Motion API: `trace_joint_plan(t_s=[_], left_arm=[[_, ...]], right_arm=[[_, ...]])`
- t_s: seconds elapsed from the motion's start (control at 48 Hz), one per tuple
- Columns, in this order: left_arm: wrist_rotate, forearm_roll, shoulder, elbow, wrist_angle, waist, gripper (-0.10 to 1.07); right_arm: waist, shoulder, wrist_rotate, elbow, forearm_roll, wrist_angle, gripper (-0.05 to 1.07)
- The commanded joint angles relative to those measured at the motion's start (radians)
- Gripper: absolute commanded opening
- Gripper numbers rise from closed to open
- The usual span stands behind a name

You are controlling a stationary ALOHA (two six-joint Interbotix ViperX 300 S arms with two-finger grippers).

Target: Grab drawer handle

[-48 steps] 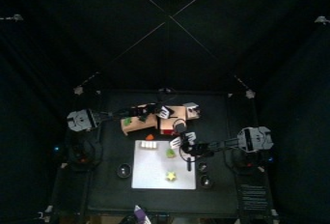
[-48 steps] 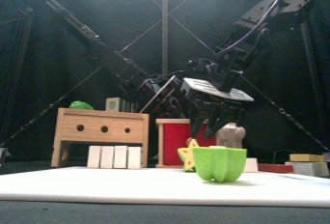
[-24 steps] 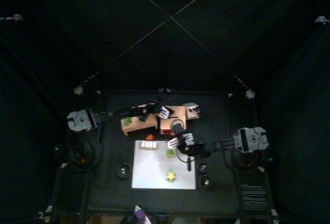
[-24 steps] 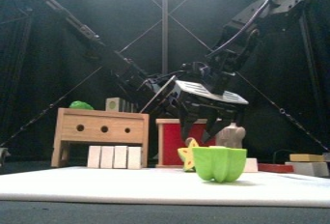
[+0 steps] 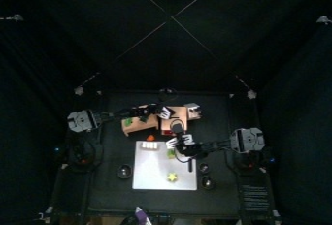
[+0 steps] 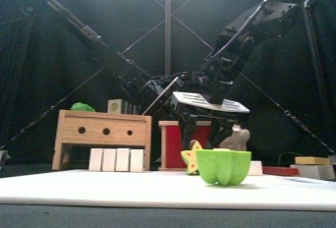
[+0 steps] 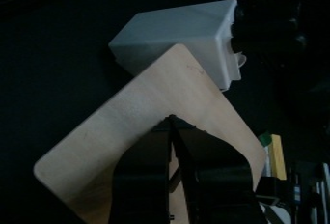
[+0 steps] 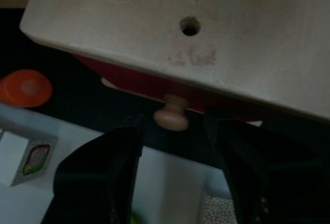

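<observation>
We record: the drawer (image 8: 180, 44), a pale wooden box with a red face, standing on the table (image 5: 215, 185) beside the tan board (image 6: 102, 134). Its round knob (image 8: 171, 118) sits between the parted jaws of our right tool (image 8: 172, 170), untouched. Our left tool (image 7: 175, 184) is at the box's top, mostly closed.

The drawer (image 6: 178, 142) is set right of the holed box (image 6: 102, 131), behind the cup (image 6: 225, 167) on the mat (image 6: 79, 189).
</observation>
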Motion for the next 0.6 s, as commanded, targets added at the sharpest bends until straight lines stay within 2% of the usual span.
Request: trace_joint_plan(t_s=[0.0, 0.583], left_arm=[[0.002, 0.002, -0.006, -0.012, 0.002, 0.006, 0.44], [0.002, -0.002, -0.006, -0.012, 0.003, 0.006, 0.44]], right_arm=[[-0.006, -0.020, 0.003, -0.025, 0.005, 0.011, 0.67], [-0.002, -0.018, -0.002, -0.032, 0.021, 0.011, 0.64]])
